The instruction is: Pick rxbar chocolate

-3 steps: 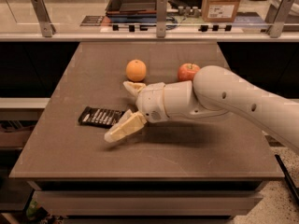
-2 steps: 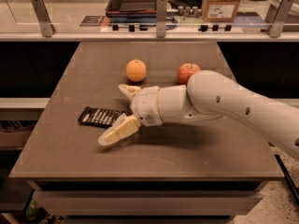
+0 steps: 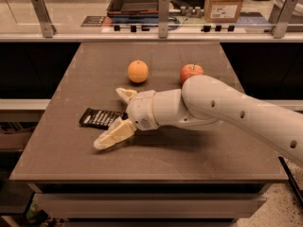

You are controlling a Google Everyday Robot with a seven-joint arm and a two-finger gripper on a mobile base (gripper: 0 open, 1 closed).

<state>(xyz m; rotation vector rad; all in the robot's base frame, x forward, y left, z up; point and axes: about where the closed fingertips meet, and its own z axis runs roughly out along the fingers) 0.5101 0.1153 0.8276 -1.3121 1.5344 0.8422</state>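
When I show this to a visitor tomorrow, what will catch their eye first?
The big white arm reaches in from the right across the brown table, with its gripper open at centre left. The black rxbar chocolate lies flat there, and its right end shows between the spread cream fingers. Behind them sit an orange and a red apple, apart from each other.

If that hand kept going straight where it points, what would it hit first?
Most likely the rxbar chocolate: the open hand points left in the picture across the table, and the bar lies right between its fingers. Its height above the table is hard to judge.
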